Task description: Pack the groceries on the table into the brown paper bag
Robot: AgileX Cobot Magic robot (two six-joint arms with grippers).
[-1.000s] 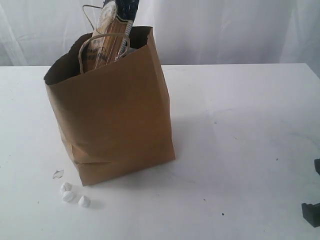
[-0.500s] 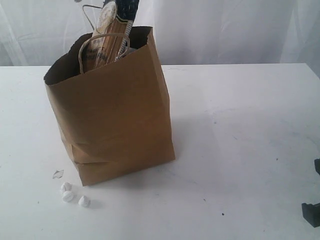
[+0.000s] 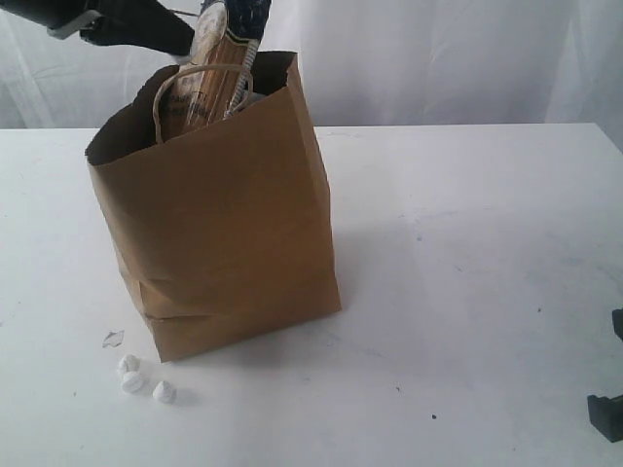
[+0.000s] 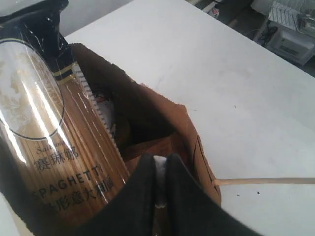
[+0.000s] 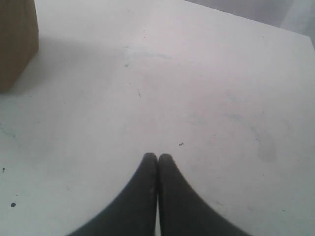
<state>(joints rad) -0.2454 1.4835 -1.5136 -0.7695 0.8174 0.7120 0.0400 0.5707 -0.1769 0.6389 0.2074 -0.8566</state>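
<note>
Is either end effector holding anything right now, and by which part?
Right end effector holds nothing. Left end effector, shut over the bag: cannot tell.

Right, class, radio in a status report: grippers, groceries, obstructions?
Left gripper shut over brown paper bag; right gripper shut over table. Spaghetti packet bagged, sticking out. Three white lumps outside bag. Nothing blocking.

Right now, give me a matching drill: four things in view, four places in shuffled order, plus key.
1 spaghetti packet
2 small white lumps
3 left gripper
4 right gripper

A over bare table
B on the table by the brown paper bag, near its front corner
C sticking out of the bag's top
D above the bag's mouth

Pairs: 1-C, 2-B, 3-D, 4-A
</note>
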